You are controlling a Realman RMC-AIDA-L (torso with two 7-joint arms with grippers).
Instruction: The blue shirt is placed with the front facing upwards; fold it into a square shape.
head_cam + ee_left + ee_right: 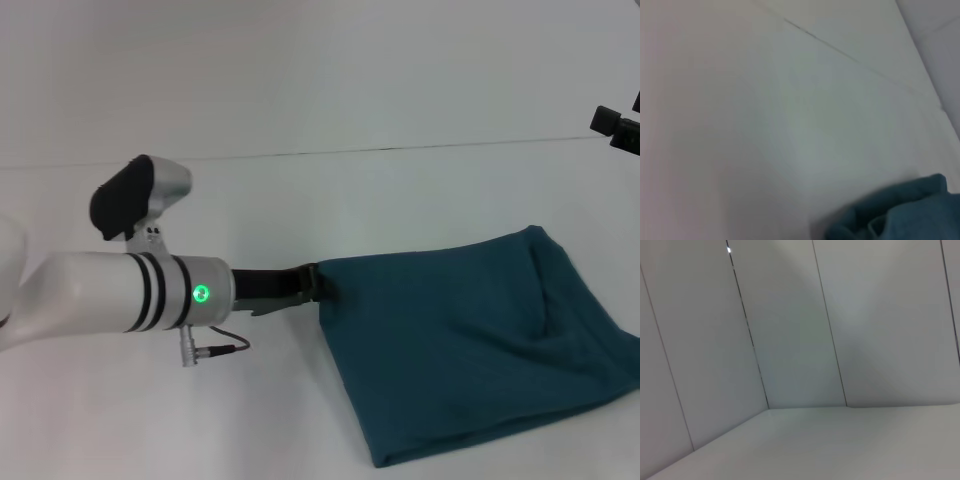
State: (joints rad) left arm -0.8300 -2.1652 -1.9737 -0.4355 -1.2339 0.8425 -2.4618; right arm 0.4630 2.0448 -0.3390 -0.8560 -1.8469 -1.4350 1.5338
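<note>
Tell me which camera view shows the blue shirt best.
The head view. It shows nearly the whole folded blue shirt on the table, with the left gripper at its left corner. The left wrist view catches only a bunched edge. The right wrist view shows none of it.

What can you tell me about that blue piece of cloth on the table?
The blue shirt is dark teal, soft-looking fabric, already folded into a rough four-sided bundle with a few creases near its right side. No print or label shows. It lies flat on the white table, toward the robot's right. The left gripper meets its upper left corner; the left wrist view shows bunched cloth there.
</note>
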